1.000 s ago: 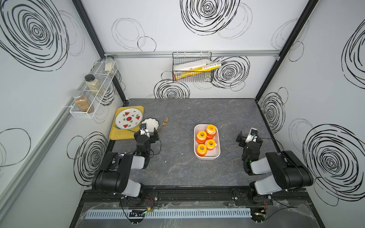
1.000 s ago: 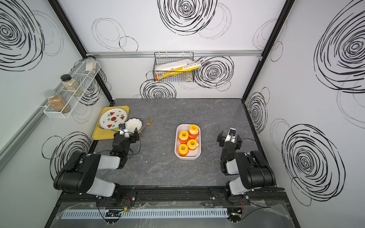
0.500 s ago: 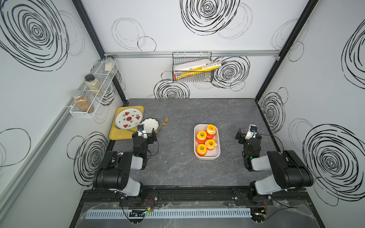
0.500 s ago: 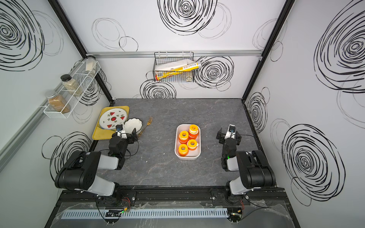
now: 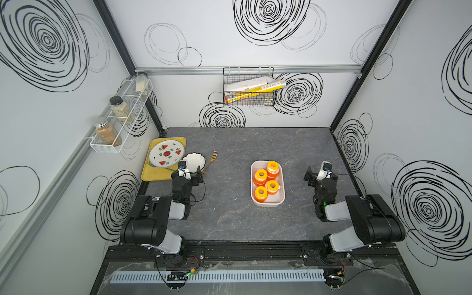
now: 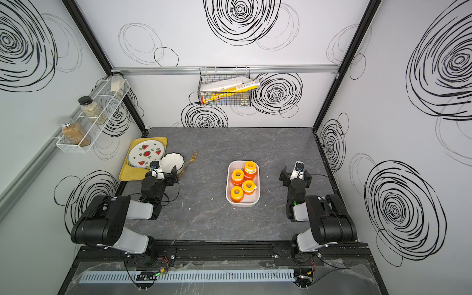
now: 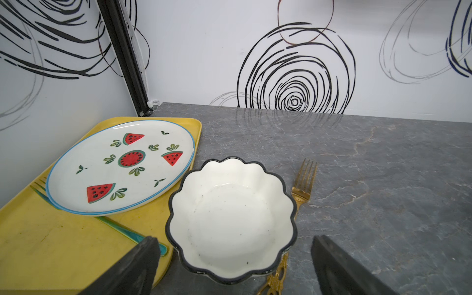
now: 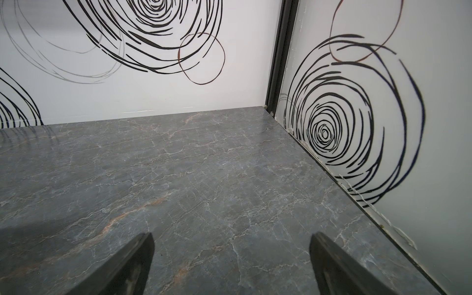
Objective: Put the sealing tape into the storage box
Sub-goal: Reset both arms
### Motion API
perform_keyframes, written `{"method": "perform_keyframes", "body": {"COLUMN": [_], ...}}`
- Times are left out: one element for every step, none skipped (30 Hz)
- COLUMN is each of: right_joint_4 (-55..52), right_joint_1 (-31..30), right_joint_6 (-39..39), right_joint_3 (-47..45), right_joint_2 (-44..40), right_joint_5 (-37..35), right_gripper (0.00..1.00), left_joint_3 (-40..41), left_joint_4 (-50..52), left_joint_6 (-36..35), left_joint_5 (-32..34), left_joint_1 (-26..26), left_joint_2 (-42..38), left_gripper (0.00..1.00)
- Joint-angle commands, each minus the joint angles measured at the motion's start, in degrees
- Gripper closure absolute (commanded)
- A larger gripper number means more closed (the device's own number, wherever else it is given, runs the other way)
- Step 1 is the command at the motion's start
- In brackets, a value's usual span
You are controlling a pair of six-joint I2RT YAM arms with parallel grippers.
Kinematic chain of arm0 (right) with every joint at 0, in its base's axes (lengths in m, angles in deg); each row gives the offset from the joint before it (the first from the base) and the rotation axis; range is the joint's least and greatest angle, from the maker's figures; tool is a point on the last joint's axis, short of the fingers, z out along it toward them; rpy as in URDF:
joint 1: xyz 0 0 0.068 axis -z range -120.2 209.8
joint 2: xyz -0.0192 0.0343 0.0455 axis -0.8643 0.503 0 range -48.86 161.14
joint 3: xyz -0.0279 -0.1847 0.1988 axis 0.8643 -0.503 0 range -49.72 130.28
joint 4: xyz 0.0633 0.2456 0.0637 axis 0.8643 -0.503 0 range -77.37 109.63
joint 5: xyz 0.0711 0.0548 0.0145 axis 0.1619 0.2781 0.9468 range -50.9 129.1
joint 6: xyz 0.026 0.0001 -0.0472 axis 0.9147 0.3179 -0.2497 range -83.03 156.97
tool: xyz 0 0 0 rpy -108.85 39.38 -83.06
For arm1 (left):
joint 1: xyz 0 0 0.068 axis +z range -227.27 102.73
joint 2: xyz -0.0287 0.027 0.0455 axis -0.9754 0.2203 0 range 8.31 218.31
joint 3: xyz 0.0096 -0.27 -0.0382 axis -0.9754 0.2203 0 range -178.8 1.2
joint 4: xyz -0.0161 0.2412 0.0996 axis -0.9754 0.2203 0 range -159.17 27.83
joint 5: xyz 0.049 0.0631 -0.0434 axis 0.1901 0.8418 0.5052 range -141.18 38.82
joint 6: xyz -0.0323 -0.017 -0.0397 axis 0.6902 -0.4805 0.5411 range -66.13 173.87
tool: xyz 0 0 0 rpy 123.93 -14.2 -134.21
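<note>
All visible sealing tape sits in the storage box; left gripper and right gripper gape wide, empty; stowing seems complete, only parking remains.

Black arms, grey-white links; left pincer, right pincer dark, wedge-fingered

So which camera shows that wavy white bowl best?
Left wrist view: the bowl sits close and whole. Both top views show it small, partly behind the left arm; the right wrist view misses it.
</note>
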Motion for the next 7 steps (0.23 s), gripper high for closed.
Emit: {"method": "perform_keyframes", "body": {"right_joint_4": [-0.5,-0.8,-0.9,-0.8,-0.6,-0.4,0.0], "right_joint_1": [0.2,0.2,0.3,0.2,0.3,0.2,0.2], "right_joint_6": [0.1,0.2,0.1,0.1,0.1,0.2,0.2], "right_joint_3": [1.0,1.2,1.2,1.2,0.9,0.8,0.4], "right_joint_2": [-0.4,-0.3,-0.3,-0.3,-0.5,-0.7,-0.8], "right_joint_5": [0.3,0.3,0.3,0.2,0.2,0.3,0.2], "right_gripper": [0.0,0.0,0.0,0.0,0.0,0.0,0.0], "left_joint_3": [-0.9,-0.9,-1.0,-0.9,-0.9,-0.9,-0.9], "left_joint_4": [-2.5,-2.5,-2.5,-2.5,-2.5,-2.5,-2.5], "left_joint_6": [0.4,0.4,0.3,0.4,0.3,0.4,0.4], "left_joint_5": [-0.4,-0.4,-0.4,-0.4,-0.4,-0.3,-0.4], "left_joint_1": [-0.2,-0.1,-0.2,-0.2,-0.2,-0.2,-0.2], "left_joint_2": [0.3,0.3,0.3,0.3,0.3,0.3,0.3], "left_gripper": [0.01,0.01,0.01,0.01,0.01,0.01,0.01]}}
